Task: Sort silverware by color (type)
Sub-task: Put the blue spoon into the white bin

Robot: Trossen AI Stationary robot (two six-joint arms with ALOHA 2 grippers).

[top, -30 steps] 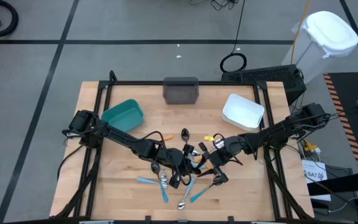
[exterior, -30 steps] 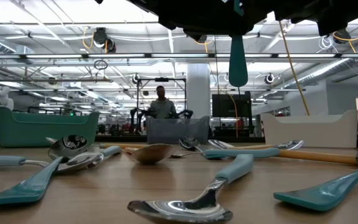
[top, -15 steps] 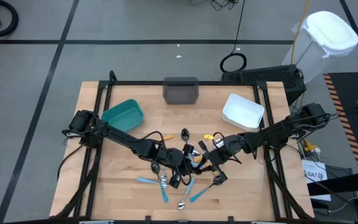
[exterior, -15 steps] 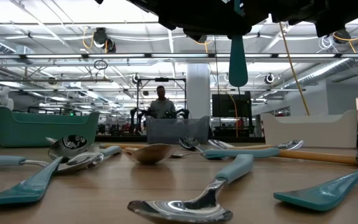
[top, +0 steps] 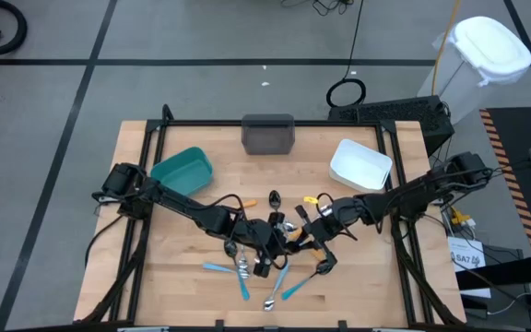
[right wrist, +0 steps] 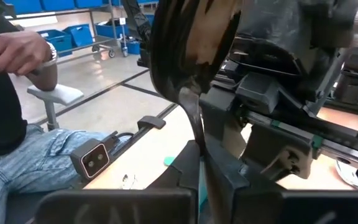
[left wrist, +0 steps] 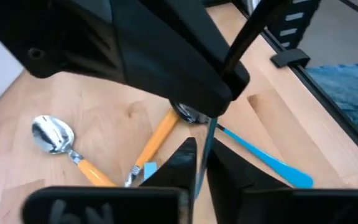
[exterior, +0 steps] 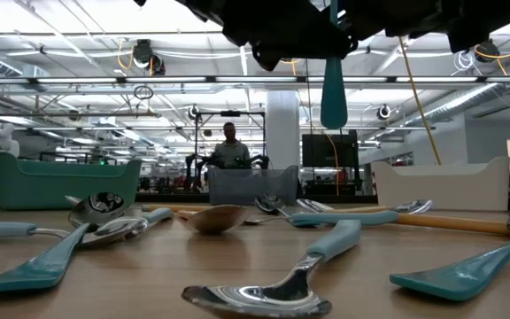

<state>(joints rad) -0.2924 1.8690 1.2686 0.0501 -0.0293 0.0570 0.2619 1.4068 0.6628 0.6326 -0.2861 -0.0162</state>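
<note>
A spoon with a black head [right wrist: 188,56] and a blue handle [exterior: 333,89] is held above the pile at the table's middle, its handle hanging down. My right gripper [top: 310,235] [right wrist: 199,180] is shut on it. My left gripper [top: 275,247] [left wrist: 199,165] meets it from the left and is opening on the thin handle edge. Other silverware lies flat on the wood: blue-handled pieces [top: 215,268] [top: 293,289], a silver spoon [top: 271,302], an orange-handled spoon [left wrist: 61,140] and a black spoon [top: 275,197]. My left gripper is letting go of the blue handle [left wrist: 197,171], seen edge-on as a thin line between its two fingers. The handle runs on from there into the right gripper; the spoon is clear of the table. My right gripper pinches the spoon where the black stem [right wrist: 199,134] meets the handle. The black head stands beyond its fingers and the handle's free end [exterior: 333,115] hangs below, clear of the table.
A teal bin [top: 182,169] stands far left, a grey bin [top: 268,136] at the far edge and a white bin [top: 359,164] far right. A black frame rims the table. A seated person [right wrist: 17,124] shows beyond the table's edge.
Both grippers have shifted slightly above the pile, and the hanging blue handle has swung a little sideways with them. The silverware on the table has stayed put.
</note>
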